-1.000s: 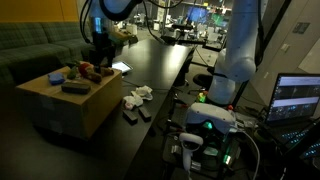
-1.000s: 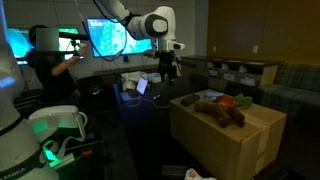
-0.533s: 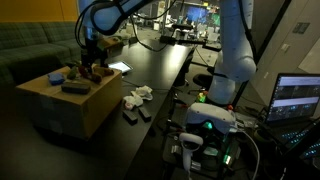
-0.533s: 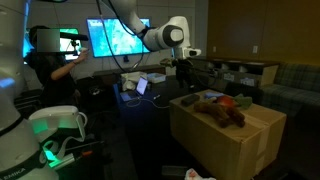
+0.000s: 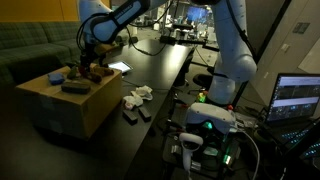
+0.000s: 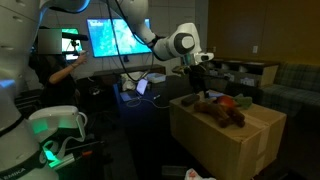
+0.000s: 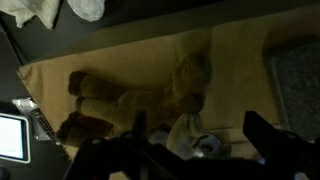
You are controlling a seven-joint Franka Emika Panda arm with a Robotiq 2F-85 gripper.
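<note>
My gripper [image 7: 200,135] is open, its dark fingers [image 7: 262,136] spread wide. It hangs just above a cardboard box [image 7: 240,50]. A brown plush toy [image 7: 140,90] lies on the box top, just ahead of the jaws. A small white and grey object [image 7: 188,140] sits between the fingers; I cannot tell what it is. In both exterior views the gripper [image 5: 88,62] [image 6: 200,74] hovers over the box [image 5: 60,108] [image 6: 230,145], close above the plush toy [image 5: 92,72] [image 6: 222,112]. An orange-red item [image 6: 232,100] lies beside the plush.
A flat grey-blue object [image 5: 75,88] lies on the box. White crumpled cloths [image 5: 138,96] and small dark items [image 5: 136,113] lie on the black table [image 5: 160,75]. A lit tablet [image 5: 120,67] is behind the box. A sofa [image 5: 30,45] stands beyond it.
The arm has moved sideways above the cardboard box and come down towards the plush toy. The things on the box have not moved.
</note>
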